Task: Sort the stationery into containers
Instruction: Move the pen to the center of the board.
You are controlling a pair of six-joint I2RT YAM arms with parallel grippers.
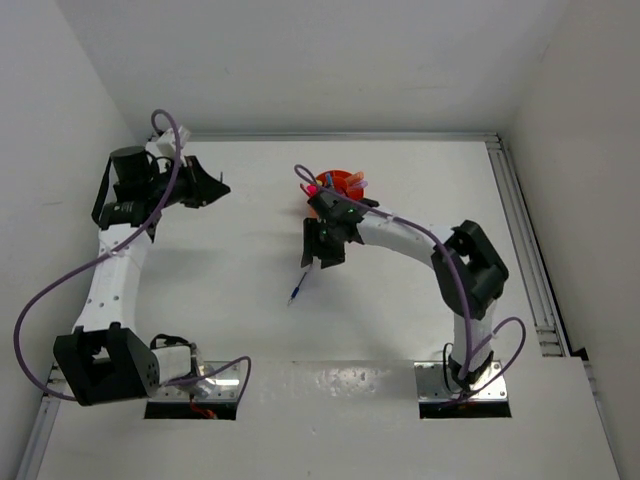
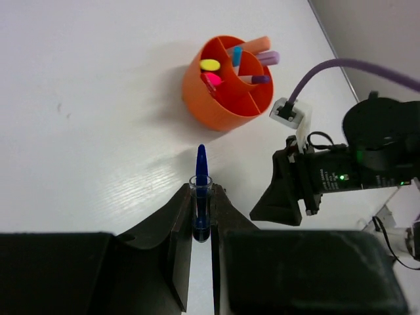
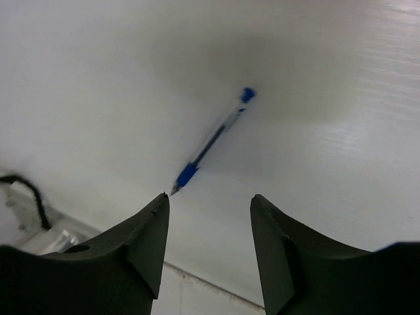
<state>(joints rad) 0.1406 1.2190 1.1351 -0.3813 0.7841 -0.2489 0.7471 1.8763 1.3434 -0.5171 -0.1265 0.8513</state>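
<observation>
The orange tub (image 1: 341, 181) stands at the middle back of the table. In the left wrist view the tub (image 2: 216, 105) holds several markers in its compartments, among them a yellow cap (image 2: 210, 64), a pink one (image 2: 211, 82) and an orange marker (image 2: 252, 44). My left gripper (image 2: 201, 193) is shut on a thin blue pen (image 2: 201, 164) that points toward the tub. It hovers at the back left (image 1: 215, 187). My right gripper (image 3: 209, 200) is open and empty, just in front of the tub (image 1: 322, 255). A second blue pen (image 3: 210, 141) lies on the table beyond its fingertips (image 1: 297, 287).
The right arm's wrist (image 2: 328, 177) reaches in beside the tub, with its purple cable (image 2: 328, 69) arching above. White walls close the table at the back and sides, and a metal rail (image 1: 525, 240) runs along the right edge.
</observation>
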